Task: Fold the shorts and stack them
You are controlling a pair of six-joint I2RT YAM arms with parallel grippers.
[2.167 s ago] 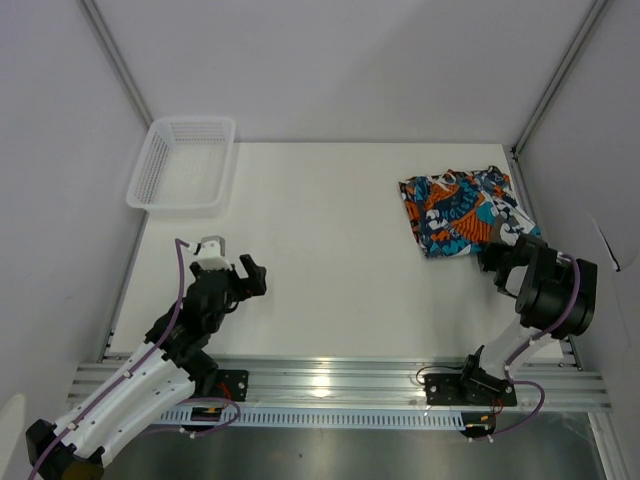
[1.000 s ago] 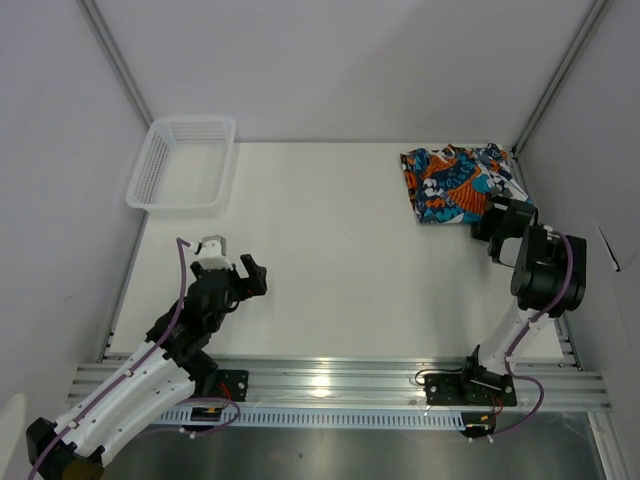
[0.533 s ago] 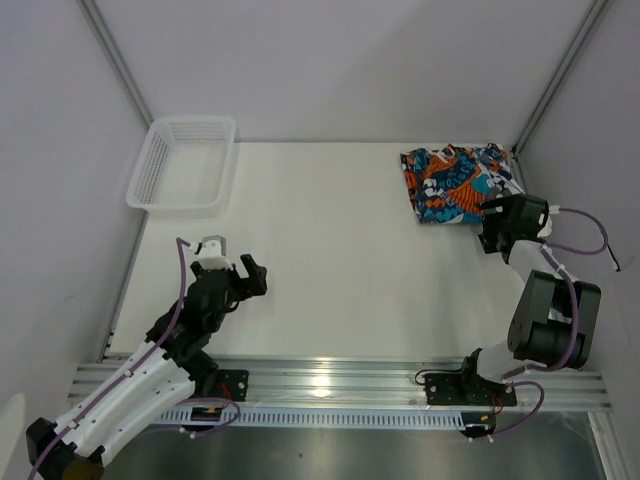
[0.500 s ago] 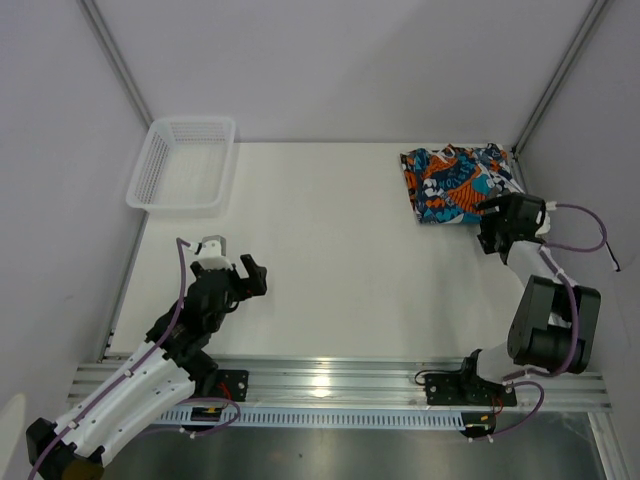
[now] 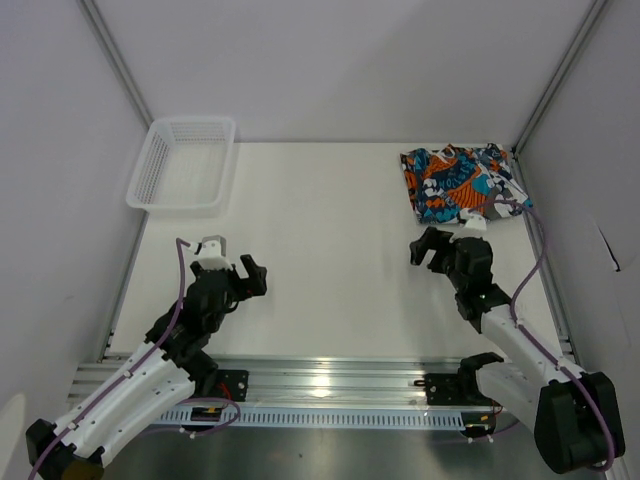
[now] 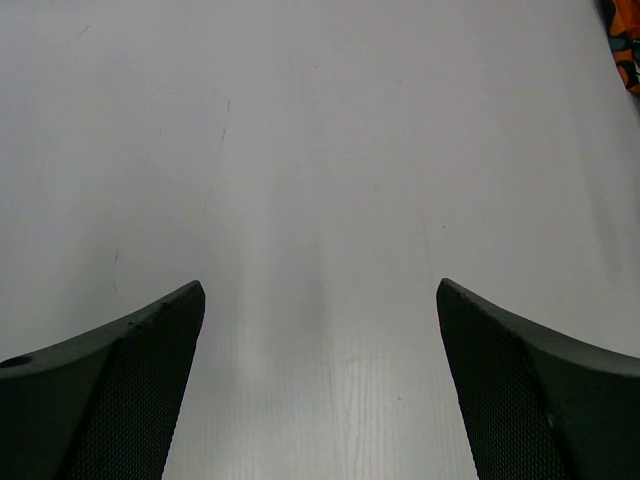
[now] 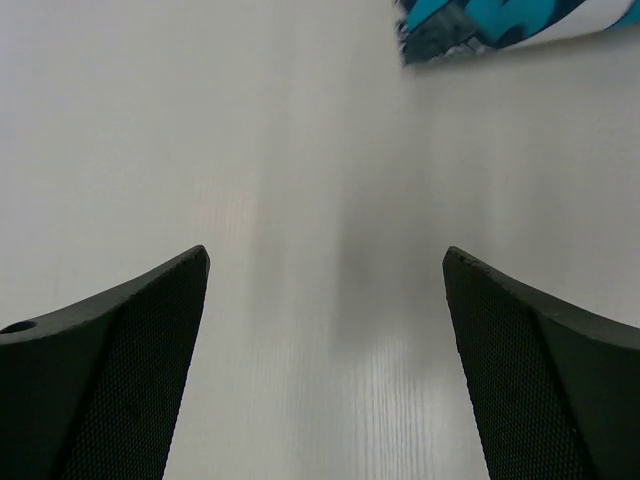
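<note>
The folded shorts [image 5: 460,183], in a blue-teal, orange and white cartoon print, lie flat in the far right corner of the table. My right gripper [image 5: 428,250] hovers open a little nearer and left of them, touching nothing. In the right wrist view only bare table lies between the fingers of the right gripper [image 7: 326,251], and an edge of the shorts [image 7: 500,25] shows at the top. My left gripper [image 5: 250,275] stands open over the near left of the table, far from the shorts. The left wrist view shows the left gripper [image 6: 320,285] empty, with a scrap of the shorts [image 6: 628,40] at the top right.
A white mesh basket [image 5: 185,163] sits at the far left corner, with nothing showing inside. Grey walls and metal posts close in the table on three sides. An aluminium rail [image 5: 330,380] runs along the near edge.
My right arm has pulled back from the shorts' near right edge and swung left toward the table's middle, its jaws opening wider. The shorts stay put. The left arm has not moved.
</note>
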